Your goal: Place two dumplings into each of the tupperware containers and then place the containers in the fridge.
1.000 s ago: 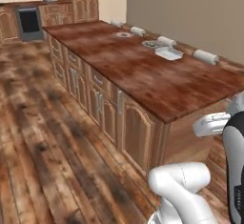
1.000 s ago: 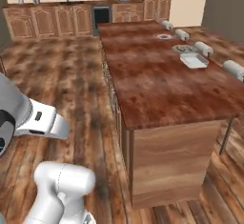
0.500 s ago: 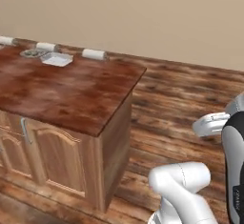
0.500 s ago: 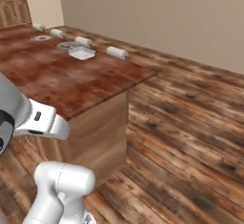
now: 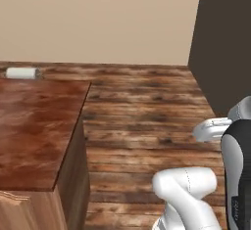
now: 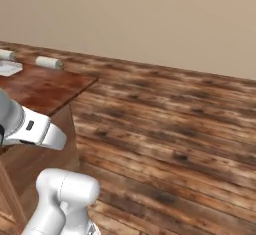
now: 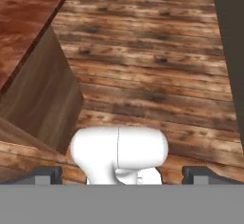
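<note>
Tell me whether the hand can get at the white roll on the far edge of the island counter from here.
Probably not. The white roll lies at the far edge of the island counter, while the open hand hangs low over the wood floor, beside the counter's near corner. The base would likely need to drive closer first.

White-grey rectangular tray [image 6: 8, 68] lies flat on counter [image 6: 47, 86] at the frame's left edge, partly cut off; contents unreadable. Fridge [image 5: 223, 43]: not in view; door state unclear.
</note>
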Tool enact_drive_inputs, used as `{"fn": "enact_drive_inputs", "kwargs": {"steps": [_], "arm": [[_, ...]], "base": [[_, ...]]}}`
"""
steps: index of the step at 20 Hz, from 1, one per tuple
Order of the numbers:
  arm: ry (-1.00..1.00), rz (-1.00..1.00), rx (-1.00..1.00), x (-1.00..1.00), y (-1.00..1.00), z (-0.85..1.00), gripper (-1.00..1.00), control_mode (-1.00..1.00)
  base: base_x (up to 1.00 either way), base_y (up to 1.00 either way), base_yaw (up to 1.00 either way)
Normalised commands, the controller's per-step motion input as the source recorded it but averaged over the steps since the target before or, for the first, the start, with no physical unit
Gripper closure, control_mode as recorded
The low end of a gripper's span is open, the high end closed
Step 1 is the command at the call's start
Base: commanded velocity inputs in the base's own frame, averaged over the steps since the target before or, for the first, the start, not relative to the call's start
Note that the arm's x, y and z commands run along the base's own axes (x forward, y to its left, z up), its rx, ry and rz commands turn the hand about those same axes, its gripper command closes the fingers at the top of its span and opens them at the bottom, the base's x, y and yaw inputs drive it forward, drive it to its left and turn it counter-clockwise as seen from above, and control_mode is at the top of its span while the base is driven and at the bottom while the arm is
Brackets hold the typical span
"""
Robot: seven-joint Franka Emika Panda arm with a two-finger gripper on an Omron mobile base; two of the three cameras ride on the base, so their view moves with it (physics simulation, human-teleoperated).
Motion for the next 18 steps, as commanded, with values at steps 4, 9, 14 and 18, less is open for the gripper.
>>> {"fn": "enact_drive_inputs", "kwargs": {"steps": [4, 9, 14, 18], "arm": [[0.0, 0.0, 0.0, 0.0, 0.0, 0.0, -1.0, 1.0], [0.0, 0.0, 0.0, 0.0, 0.0, 0.0, -1.0, 1.0], [0.0, 0.0, 0.0, 0.0, 0.0, 0.0, -1.0, 1.0], [0.0, 0.0, 0.0, 0.0, 0.0, 0.0, -1.0, 1.0]], "base": [[1.0, -0.39, -0.05], [1.0, -0.7, 0.0], [1.0, -0.67, 0.0], [1.0, -0.61, 0.0]]}}
